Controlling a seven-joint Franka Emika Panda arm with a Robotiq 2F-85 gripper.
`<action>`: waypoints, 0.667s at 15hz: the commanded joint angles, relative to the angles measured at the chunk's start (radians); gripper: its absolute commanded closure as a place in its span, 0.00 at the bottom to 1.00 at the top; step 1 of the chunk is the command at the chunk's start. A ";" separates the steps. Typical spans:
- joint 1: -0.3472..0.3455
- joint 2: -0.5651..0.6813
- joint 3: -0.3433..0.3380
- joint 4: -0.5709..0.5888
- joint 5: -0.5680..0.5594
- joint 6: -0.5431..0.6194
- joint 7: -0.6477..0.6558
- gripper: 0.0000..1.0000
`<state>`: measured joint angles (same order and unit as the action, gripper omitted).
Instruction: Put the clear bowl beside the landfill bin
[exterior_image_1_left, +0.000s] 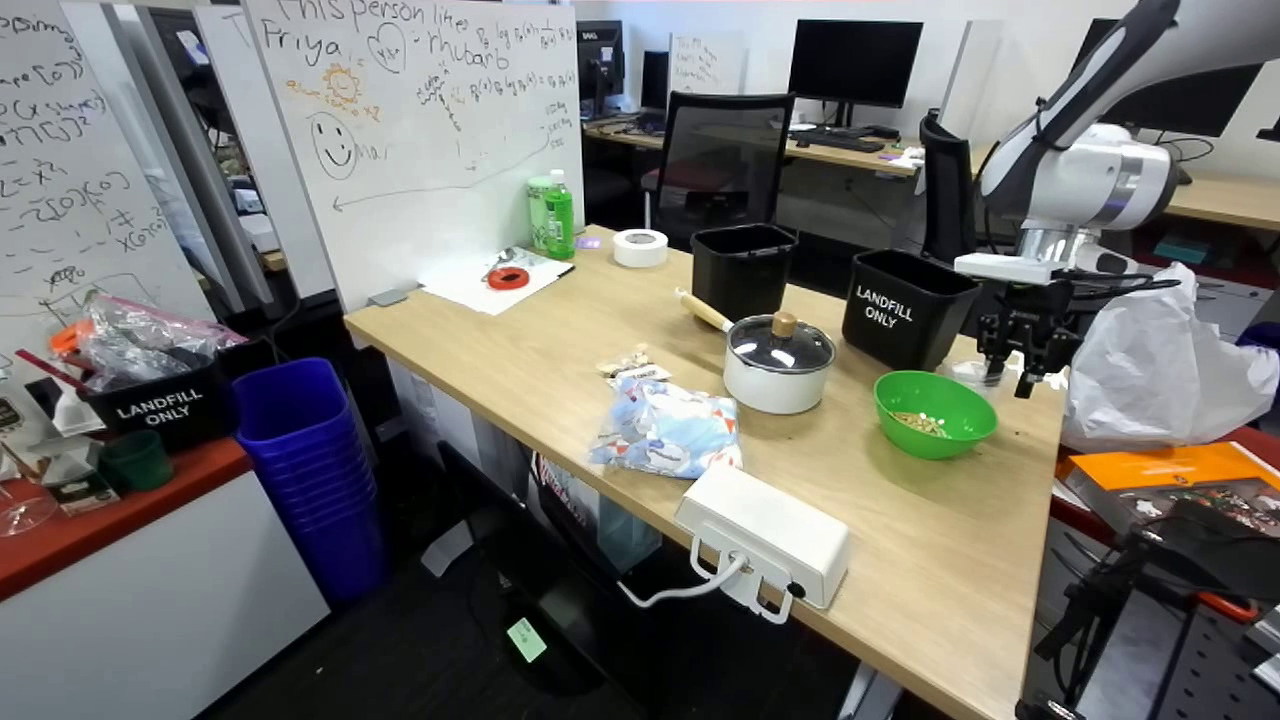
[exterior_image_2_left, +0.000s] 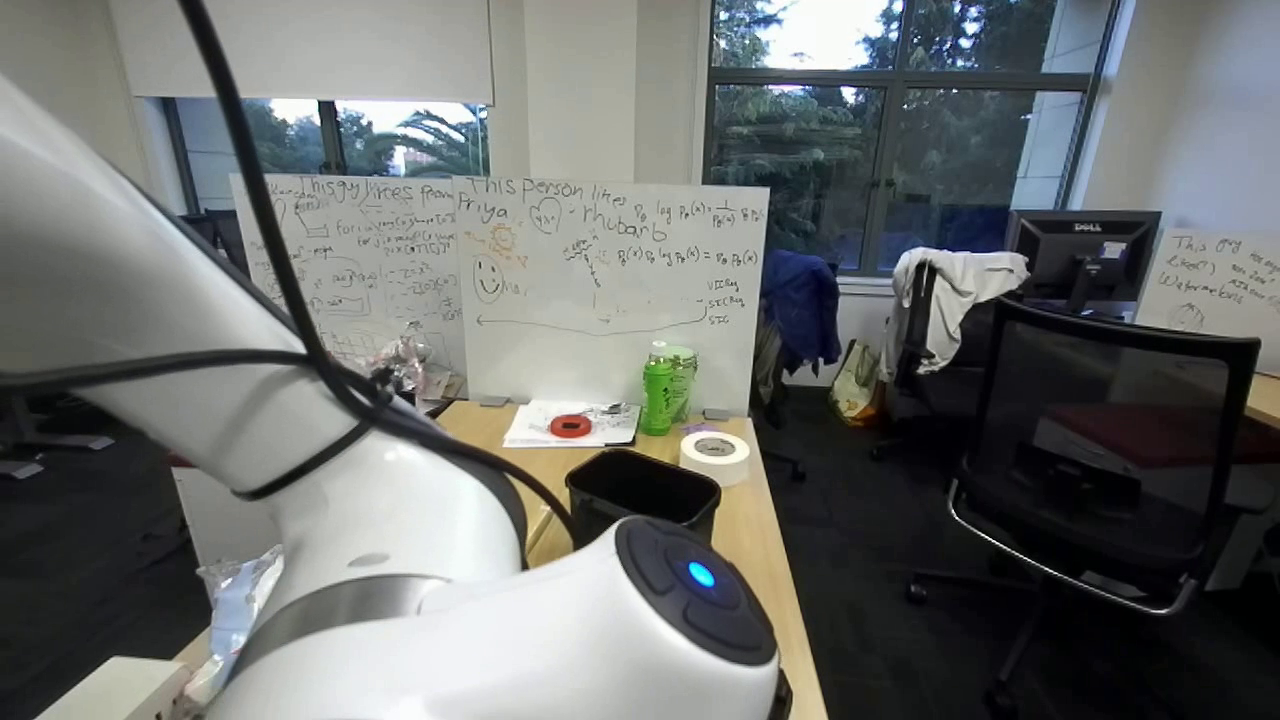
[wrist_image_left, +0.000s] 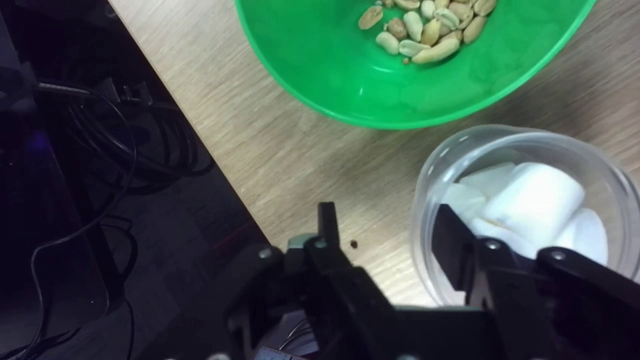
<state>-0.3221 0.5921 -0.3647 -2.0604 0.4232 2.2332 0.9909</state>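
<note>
The clear bowl (wrist_image_left: 467, 145) stands on the table and holds several white chunks. It lies close to the green bowl (wrist_image_left: 400, 100) in the wrist view. In an exterior view the clear bowl (exterior_image_1_left: 968, 374) is partly hidden behind the green bowl and sits near the foot of the landfill bin (exterior_image_1_left: 905, 312), which is black with white lettering. My gripper (wrist_image_left: 387, 227) is open and empty. Its right finger is over the inside of the bowl near the rim, and its left finger is outside over the table. The gripper (exterior_image_1_left: 1010, 381) also shows above the table's edge.
A plain black bin (exterior_image_1_left: 742, 275) and a white pot (exterior_image_1_left: 778, 375) stand past the landfill bin. A snack bag (exterior_image_1_left: 668, 430) and a white box (exterior_image_1_left: 765, 530) lie nearer the front. The table edge (wrist_image_left: 200, 137) is left of the gripper. A white plastic bag (exterior_image_1_left: 1160, 360) hangs beside the table.
</note>
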 joint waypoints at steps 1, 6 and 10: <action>-0.024 -0.029 0.026 -0.001 0.013 -0.030 -0.022 0.18; -0.031 -0.078 0.018 -0.022 0.008 -0.049 -0.034 0.00; -0.042 -0.127 0.017 -0.050 0.014 -0.043 -0.075 0.00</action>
<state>-0.3435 0.5117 -0.3605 -2.0749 0.4232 2.1917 0.9645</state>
